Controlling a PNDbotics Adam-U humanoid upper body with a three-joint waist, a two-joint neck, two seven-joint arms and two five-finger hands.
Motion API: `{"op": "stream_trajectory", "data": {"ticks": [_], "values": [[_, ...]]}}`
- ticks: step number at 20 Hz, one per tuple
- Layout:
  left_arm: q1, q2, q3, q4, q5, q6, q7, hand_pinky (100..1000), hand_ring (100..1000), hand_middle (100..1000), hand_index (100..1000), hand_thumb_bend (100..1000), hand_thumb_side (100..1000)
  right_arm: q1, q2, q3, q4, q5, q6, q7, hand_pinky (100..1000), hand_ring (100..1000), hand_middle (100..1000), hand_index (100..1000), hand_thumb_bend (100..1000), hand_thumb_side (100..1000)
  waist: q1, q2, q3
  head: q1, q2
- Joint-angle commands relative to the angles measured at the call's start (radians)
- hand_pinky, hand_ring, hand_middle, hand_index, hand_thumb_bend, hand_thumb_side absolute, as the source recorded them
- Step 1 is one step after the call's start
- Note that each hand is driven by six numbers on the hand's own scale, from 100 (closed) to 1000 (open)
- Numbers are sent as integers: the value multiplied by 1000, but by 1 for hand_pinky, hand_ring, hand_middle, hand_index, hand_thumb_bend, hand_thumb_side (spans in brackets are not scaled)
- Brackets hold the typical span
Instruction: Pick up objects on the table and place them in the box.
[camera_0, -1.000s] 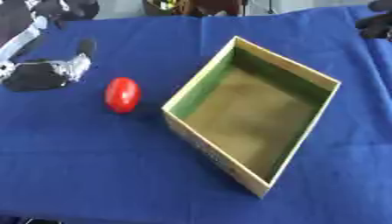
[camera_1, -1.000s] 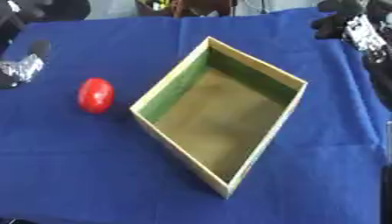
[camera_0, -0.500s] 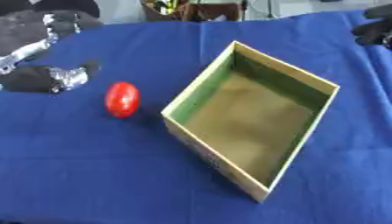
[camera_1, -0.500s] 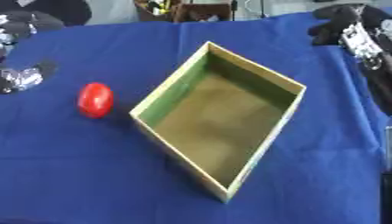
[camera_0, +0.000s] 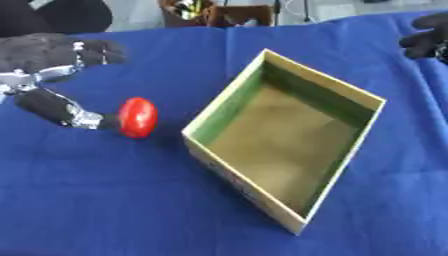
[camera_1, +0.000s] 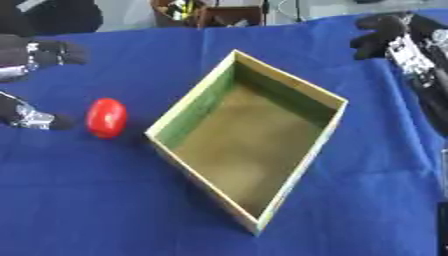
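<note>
My left hand (camera_0: 52, 75) is spread open beside the red ball (camera_0: 137, 117), left of the box (camera_0: 284, 137) — smooth, likely light (might roll); I'd pinch its middle.

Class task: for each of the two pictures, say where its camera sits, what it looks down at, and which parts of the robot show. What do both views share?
Left eye view: in the head, looking down at the open box; left robot hand beside the red object.
Right eye view: beside it, same downward look; right robot hand shows at the upper right.
Shared: box, red object, blue tablecloth.
</note>
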Motion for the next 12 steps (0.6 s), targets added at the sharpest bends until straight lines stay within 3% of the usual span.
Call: {"op": "stream_trajectory", "data": {"ticks": [1,6,12], "values": [[-29,34,-22,39,-7,-23,-14,784,893,969,1000,679,919,-9,-20,2,-10,4,-3,6,765,759,498,768,100,800,-1,-15,0,6,-9],[-62,15,-64,123,-42,-40,-19,766,882,961,1000,662,822,-9,-22,4,-9,3,-4,10,766,759,497,768,100,802,1,-11,-6,9,-11],[-94,-5,-87,189,-101,-69,-14,731,851,902,1000,687,800,-8,-22,7,-7,2,-5,17,766,759,497,768,100,801,3,-7,-10,12,-15]]}}
